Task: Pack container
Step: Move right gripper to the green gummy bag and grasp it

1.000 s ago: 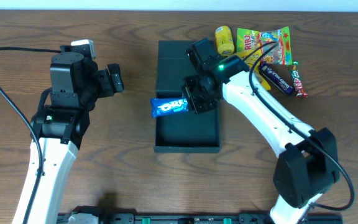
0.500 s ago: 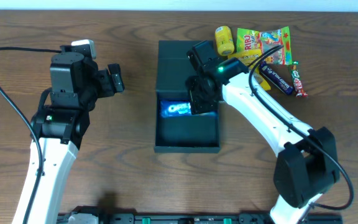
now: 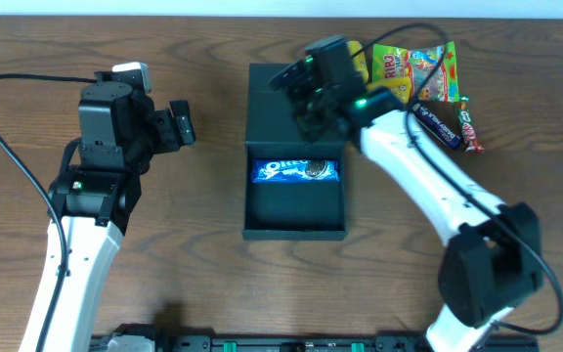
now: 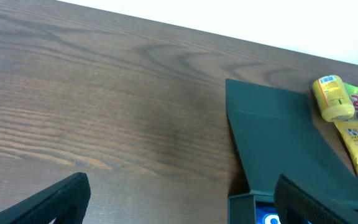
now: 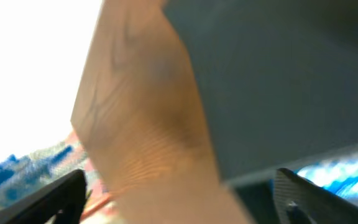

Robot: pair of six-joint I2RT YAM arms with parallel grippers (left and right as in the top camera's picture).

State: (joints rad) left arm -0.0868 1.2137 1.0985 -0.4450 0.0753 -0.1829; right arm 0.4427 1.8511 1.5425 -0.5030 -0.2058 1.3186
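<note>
Right end effector (image 3: 304, 98): fingers spread, empty, over the flat-lying lid of the matte dark green-black cardboard box (image 3: 294, 233), mid brown wooden bench (image 3: 203, 244). Blue foil biscuit packet (image 3: 296, 171): flat across the box's far end, probably to leave room. Left end effector (image 3: 184, 122): spread, empty, well apart.

Feed is blurry. Dark box (image 5: 291, 81) fills the upper right, with a brown worktop (image 5: 148, 124) strip down the middle. Blue wrapper (image 5: 344, 171) smear lower right, below the box edge. Jaws spread wide, tips at both bottom corners. Upper left blown out white.
</note>
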